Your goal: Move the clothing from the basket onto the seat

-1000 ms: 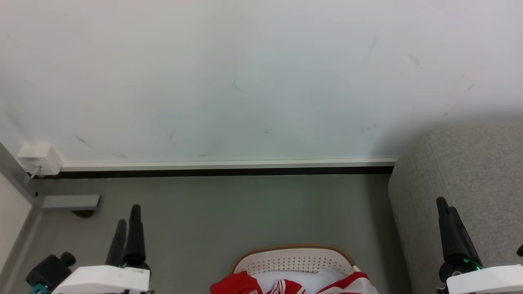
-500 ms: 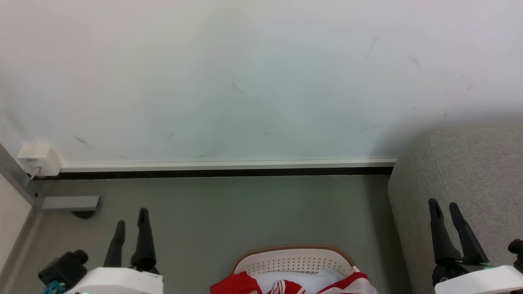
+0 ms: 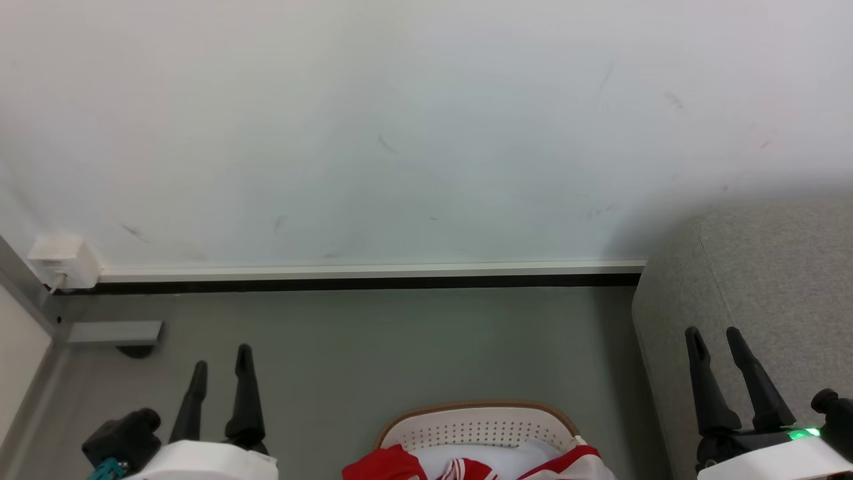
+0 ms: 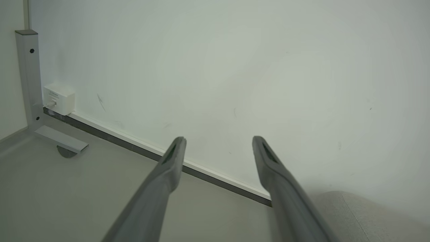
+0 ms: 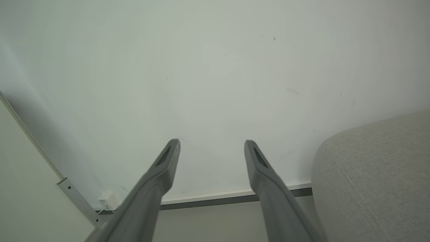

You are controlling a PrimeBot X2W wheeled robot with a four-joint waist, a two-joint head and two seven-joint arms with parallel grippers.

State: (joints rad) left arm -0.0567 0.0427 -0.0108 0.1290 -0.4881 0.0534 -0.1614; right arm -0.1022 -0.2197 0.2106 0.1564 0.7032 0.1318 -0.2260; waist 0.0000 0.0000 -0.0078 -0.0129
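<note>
The right claw (image 5: 212,143) was seen with its two long fingers spread wide and nothing held between them, set against a faintly scuffed white wall (image 5: 201,67). The seat (image 5: 376,174), grey and round-cornered, was shown at the right. A skirting strip (image 5: 215,196) was seen along the wall's foot, with a small white box (image 5: 108,201) and a slanted metal post (image 5: 79,201) at the lower left.

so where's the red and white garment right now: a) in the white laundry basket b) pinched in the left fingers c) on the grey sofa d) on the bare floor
a: the red and white garment lies inside the white laundry basket, apart from the grey sofa, and the left fingers stand open with nothing between them.
</note>
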